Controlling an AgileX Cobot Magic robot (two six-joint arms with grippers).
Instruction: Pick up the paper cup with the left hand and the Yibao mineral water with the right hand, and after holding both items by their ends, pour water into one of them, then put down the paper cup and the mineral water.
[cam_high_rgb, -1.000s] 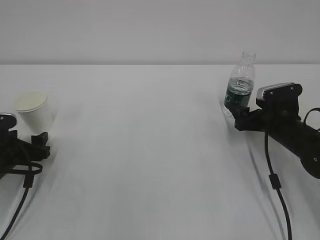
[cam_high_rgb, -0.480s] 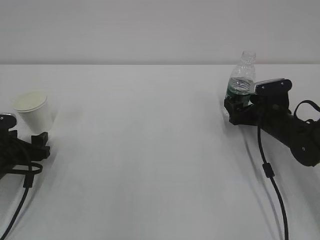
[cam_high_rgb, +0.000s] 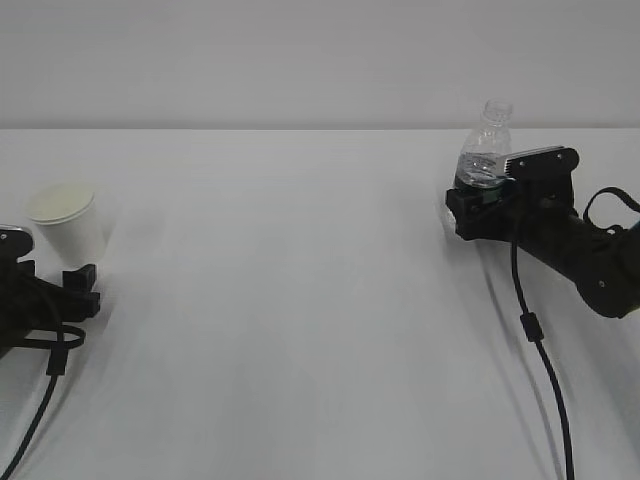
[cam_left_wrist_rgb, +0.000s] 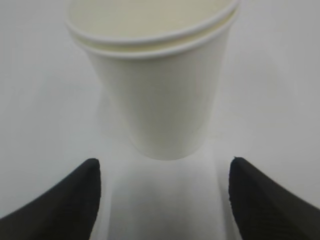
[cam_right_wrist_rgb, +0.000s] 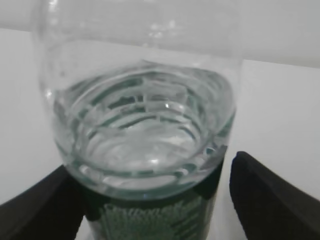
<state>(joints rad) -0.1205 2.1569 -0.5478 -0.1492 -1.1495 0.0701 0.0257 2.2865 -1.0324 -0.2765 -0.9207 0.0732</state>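
Note:
The white paper cup (cam_high_rgb: 65, 225) stands upright at the table's left side. My left gripper (cam_high_rgb: 82, 285) rests low just in front of it, open. In the left wrist view the paper cup (cam_left_wrist_rgb: 155, 85) stands just past the two black fingertips (cam_left_wrist_rgb: 82, 192), and my left gripper (cam_left_wrist_rgb: 162, 170) has only bare table between them. The Yibao mineral water (cam_high_rgb: 483, 150) stands upright at the right, uncapped. My right gripper (cam_high_rgb: 468, 212) is open around its lower half. Up close the bottle (cam_right_wrist_rgb: 145, 135) fills the space of my right gripper (cam_right_wrist_rgb: 151, 167), with a gap showing beside the right finger (cam_right_wrist_rgb: 265, 195).
The white table (cam_high_rgb: 300, 300) runs back to a pale wall. A long black cable (cam_high_rgb: 535, 340) trails from the right arm toward the front edge, and another (cam_high_rgb: 50, 365) loops below the left arm.
My right gripper has slid forward and left along the table until its fingers flank the bottle. The left arm and the cup have not moved.

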